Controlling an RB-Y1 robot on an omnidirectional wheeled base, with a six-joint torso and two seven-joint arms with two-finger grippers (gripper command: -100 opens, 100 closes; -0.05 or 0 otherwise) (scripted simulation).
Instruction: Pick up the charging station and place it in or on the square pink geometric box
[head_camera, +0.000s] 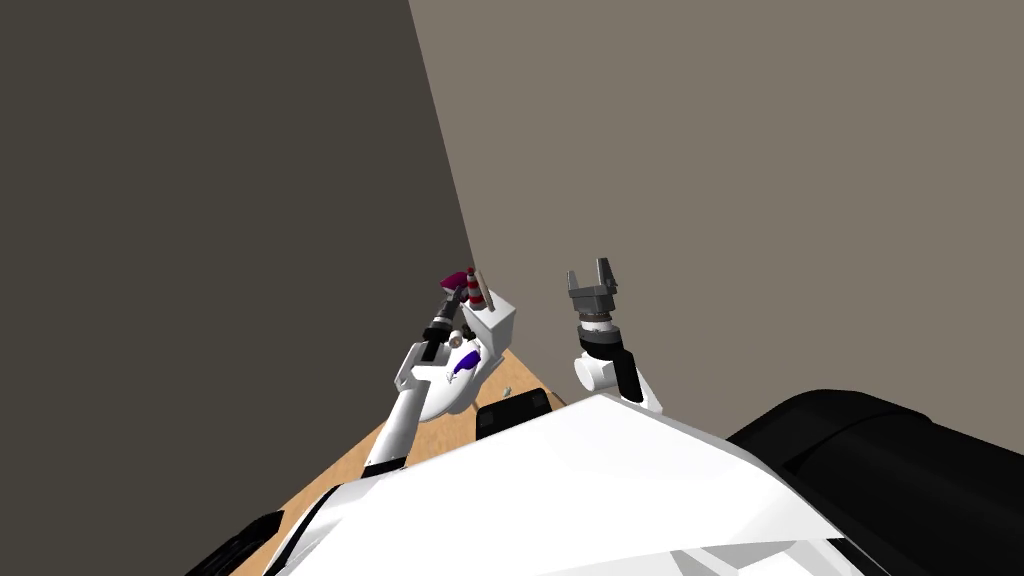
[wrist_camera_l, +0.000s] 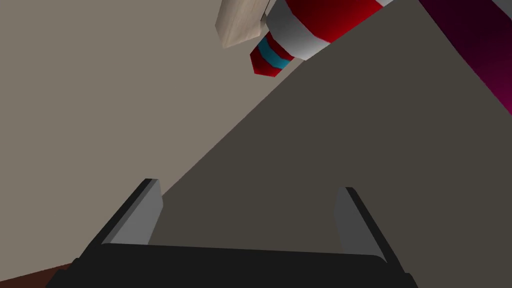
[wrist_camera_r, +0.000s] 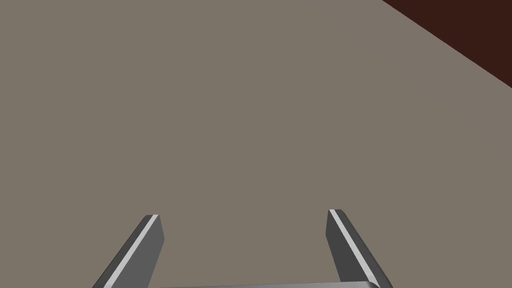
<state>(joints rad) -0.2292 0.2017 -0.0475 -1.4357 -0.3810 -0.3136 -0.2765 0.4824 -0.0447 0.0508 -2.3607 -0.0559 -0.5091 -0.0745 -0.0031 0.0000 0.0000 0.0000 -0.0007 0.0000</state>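
Nearest, in the lower left of the head view, a tan bench (head_camera: 345, 475) ran up toward the middle of the frame. A black block (head_camera: 512, 412) sat on it just above the centre bottom, and beside that lay a tiny grey item (head_camera: 508, 390), too small to identify.

The charging station (head_camera: 455, 372), as far as I could tell the white rounded thing with a purple mark, lay on the bench left of centre, just beside the left forearm and below the left hand (head_camera: 455, 297). No hand gripped it. The left hand (wrist_camera_l: 250, 191) was released, its two fingers (wrist_camera_l: 145, 212) standing wide apart with nothing between them.

Just past that hand stood a white block (head_camera: 495, 325) on the bench. On top of it, close together, were a red and white striped item (head_camera: 478, 292) and a pale wooden slat (head_camera: 472, 275), and the pink box (head_camera: 456, 279) was left of the block, by the left hand. In the left wrist view the striped item (wrist_camera_l: 305, 30), with a teal band near its tip, the slat (wrist_camera_l: 240, 22) and the deep pink box (wrist_camera_l: 475, 50) hung beyond the fingertips, apart from them.

The right hand (head_camera: 592, 272) was raised right of centre in the head view, well apart from the white block. It was also released (wrist_camera_r: 245, 216), its fingers spread and gripping nothing.

Farthest, a dark wall (head_camera: 200, 200) on the left met a lighter wall (head_camera: 750, 200) at a corner.
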